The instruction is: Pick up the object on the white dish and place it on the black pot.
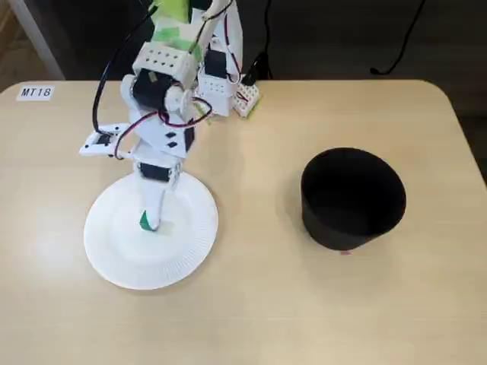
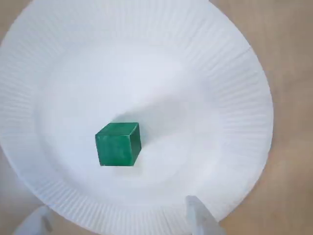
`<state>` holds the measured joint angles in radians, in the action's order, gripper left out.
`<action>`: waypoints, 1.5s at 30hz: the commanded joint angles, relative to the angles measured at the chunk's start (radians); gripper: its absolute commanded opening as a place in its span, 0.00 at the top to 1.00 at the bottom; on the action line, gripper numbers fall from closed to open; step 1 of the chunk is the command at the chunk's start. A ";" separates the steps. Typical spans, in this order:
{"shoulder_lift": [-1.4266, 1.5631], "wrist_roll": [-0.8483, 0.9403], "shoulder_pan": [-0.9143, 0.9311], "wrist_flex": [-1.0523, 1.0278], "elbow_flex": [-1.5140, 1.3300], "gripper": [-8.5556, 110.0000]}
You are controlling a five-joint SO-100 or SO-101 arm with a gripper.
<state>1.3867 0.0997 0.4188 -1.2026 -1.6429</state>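
Note:
The green cube rests on the white paper plate, a little left of its middle in the wrist view. In the fixed view the cube peeks out beside the white finger, over the plate at the left. My gripper points down over the plate. In the wrist view the gripper is open, its two white fingertips at the bottom edge, wide apart, with the cube just beyond them and untouched. The black pot stands at the right of the table, apart from the arm.
The arm's base and wiring sit at the back of the tan table. A label "MT18" is at the back left corner.

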 commanded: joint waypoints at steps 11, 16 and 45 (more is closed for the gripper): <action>-0.094 0.015 0.058 -0.012 0.115 0.62; -0.137 0.018 0.063 -0.012 0.146 0.62; -0.316 0.021 0.055 -0.052 0.314 0.65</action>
<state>1.0584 0.1120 0.4847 -1.2487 -1.3744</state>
